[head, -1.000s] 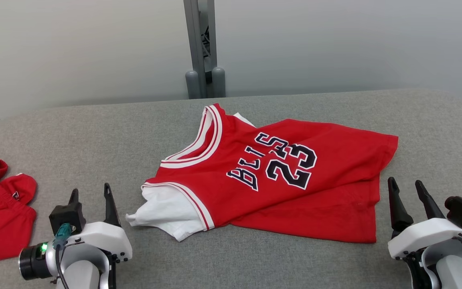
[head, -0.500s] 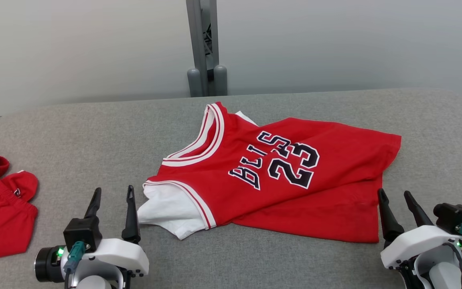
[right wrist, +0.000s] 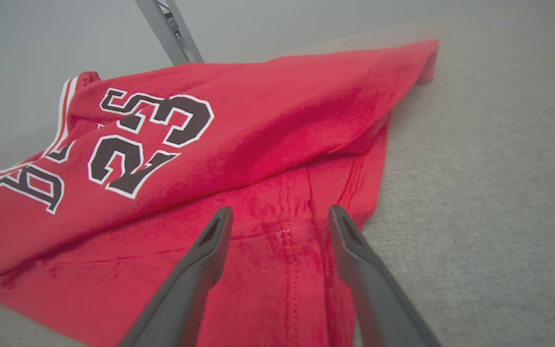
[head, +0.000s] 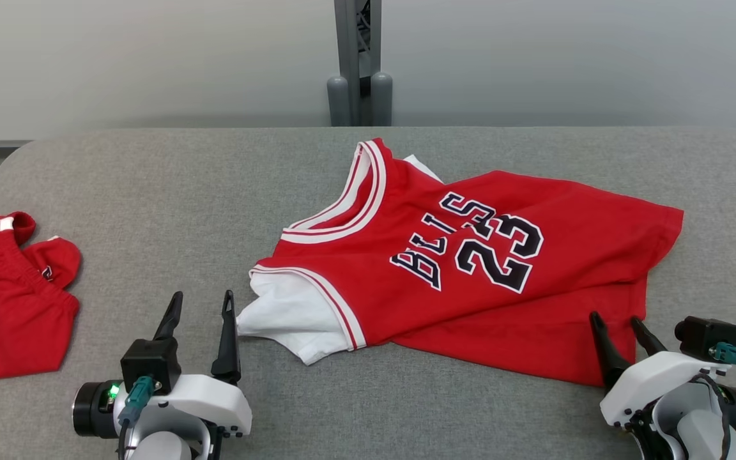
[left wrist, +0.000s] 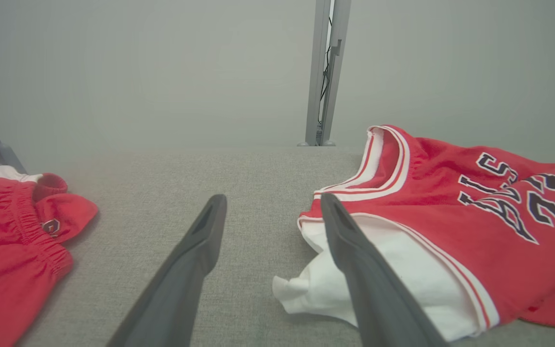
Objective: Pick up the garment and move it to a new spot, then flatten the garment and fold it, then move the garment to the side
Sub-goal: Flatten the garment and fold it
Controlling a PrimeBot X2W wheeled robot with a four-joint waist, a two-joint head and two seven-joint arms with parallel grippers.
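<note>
- i am looking at one red jersey [head: 470, 268] lying rumpled on the grey table [head: 151, 191], right of the middle, with its neck toward the left and its hem toward the right.
- it is showing red-and-white striped trim at the neck and armhole, plus dark lettering and a 23 outlined in white.
- a white cloth [head: 285, 319] is poking out of the near armhole, and a second red layer is sticking out under the near edge.
- my left gripper [head: 203, 294] is standing wide open and empty, just beside the white cloth; i cannot tell whether it is touching.
- my right gripper [head: 614, 317] is also gaping open, its fingers hanging over the jersey's near hem corner and pinching nothing.
- i am counting one jersey, one other red garment [head: 10, 306] at the table's left edge, two grippers and one grey post [head: 358, 64] behind the table.
</note>
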